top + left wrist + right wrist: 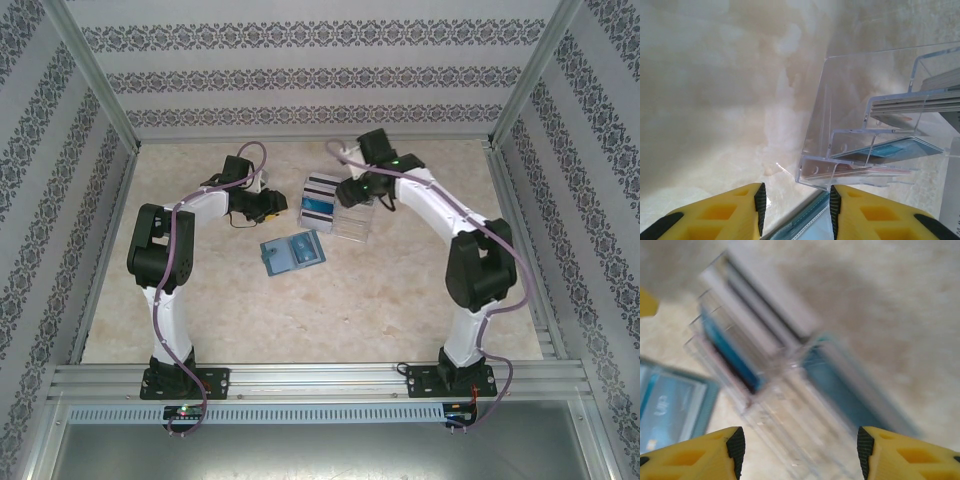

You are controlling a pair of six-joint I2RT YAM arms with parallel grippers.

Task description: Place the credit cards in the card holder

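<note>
- Cards (910, 102): thin, stiff, light plastic with slick faces. They look likely to slide out of a pad grip, so pinch across the flat faces at an exposed edge, not the corners.
- They stand on edge in the tiers of a clear stand (840, 100) at mid-table, just beyond the card holder (293, 253). Best access is the top edges that stick out above each tier wall.
- Clear stand looks light and could skid or tip if a card drags on it. Pull cards straight along the slot.
- Card holder: lies open and flat on the table (400, 300), inner faces up, apart from the stand. It is light and may shift when a card is pushed into a pocket.
- Count: one holder, one stand, four tiers readable in the left wrist view. There are grey stacks in the back two, a teal card (895, 150) in the middle and a thin stack (860, 171) in front. Exact card total can't be read.
- Left gripper (796, 195): sits beside the stand. A teal-edged strip spans the gap between its fingers; can't tell whether it is gripped or just lying below.
- Right gripper (798, 440): jaws wide apart above the stand, holding nothing.
</note>
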